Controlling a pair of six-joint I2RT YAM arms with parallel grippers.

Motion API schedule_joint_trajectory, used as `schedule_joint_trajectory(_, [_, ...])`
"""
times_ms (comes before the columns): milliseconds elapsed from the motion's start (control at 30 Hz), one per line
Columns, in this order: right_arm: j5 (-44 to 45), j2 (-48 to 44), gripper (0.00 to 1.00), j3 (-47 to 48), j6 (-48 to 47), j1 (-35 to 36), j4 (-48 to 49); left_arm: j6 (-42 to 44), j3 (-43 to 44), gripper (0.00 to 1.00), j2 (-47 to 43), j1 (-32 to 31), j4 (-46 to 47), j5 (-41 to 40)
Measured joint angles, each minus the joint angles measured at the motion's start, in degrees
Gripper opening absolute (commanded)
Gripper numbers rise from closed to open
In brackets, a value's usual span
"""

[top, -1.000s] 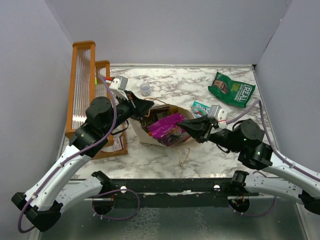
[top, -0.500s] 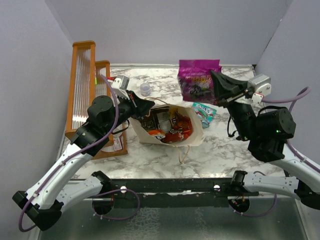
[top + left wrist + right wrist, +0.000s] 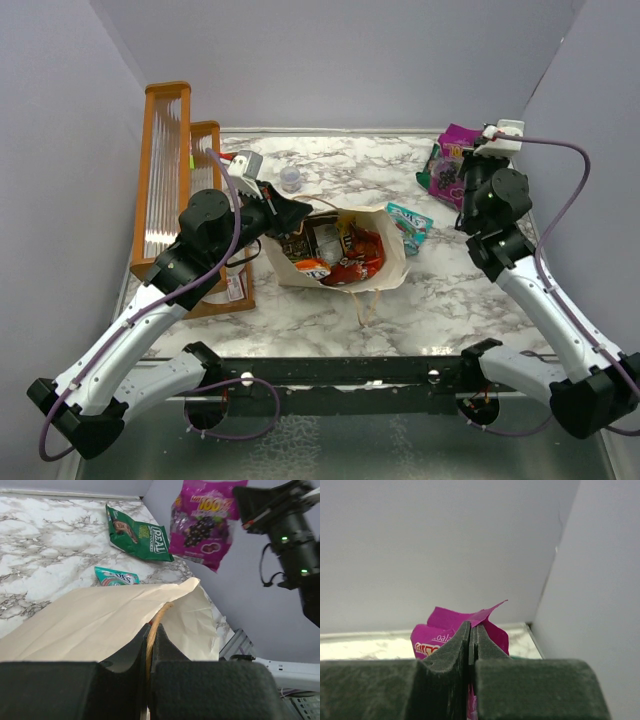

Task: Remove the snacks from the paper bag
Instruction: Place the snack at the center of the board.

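Two packets lie out on the marble desk (image 3: 440, 290): a green chip bag (image 3: 137, 532) toward the far right corner and a teal-pink packet (image 3: 410, 222) just beside the paper bag (image 3: 385, 270). Our right fingers (image 3: 464, 640), pressed together on its top edge, pinch the purple pouch (image 3: 447, 165), which hangs in the air close by the green chip bag. Our left fingers (image 3: 141, 645) are clamped on the bag's tan handle (image 3: 157, 617). The bag sits mid-desk, mouth gaping, with orange-red and brown packets (image 3: 345, 262) inside. A small clear cup (image 3: 291, 178) stands behind it.
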Motion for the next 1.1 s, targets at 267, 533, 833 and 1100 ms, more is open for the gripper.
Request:
schedule_joint_trajectory(267, [-14.29, 0.11, 0.01, -18.23, 29.2, -25.35, -9.99, -0.68, -0.02, 0.0, -0.92, 0.0, -0.02, 0.04])
schedule_joint_trajectory(533, [-28.02, -1.99, 0.01, -22.71, 44.13, -30.99, -11.63, -1.01, -0.09, 0.0, -0.96, 0.0, -0.04, 0.17])
schedule_joint_trajectory(833, [-44.24, -11.69, 0.01, -21.88, 50.82, -30.86, -22.45, -1.05, -0.11, 0.0, -1.09, 0.0, -0.04, 0.31])
schedule_joint_trajectory(1100, [-44.65, -24.17, 0.01, -25.68, 52.72, -30.88, -29.2, -1.2, -0.52, 0.0, -0.52, 0.0, 0.13, 0.92])
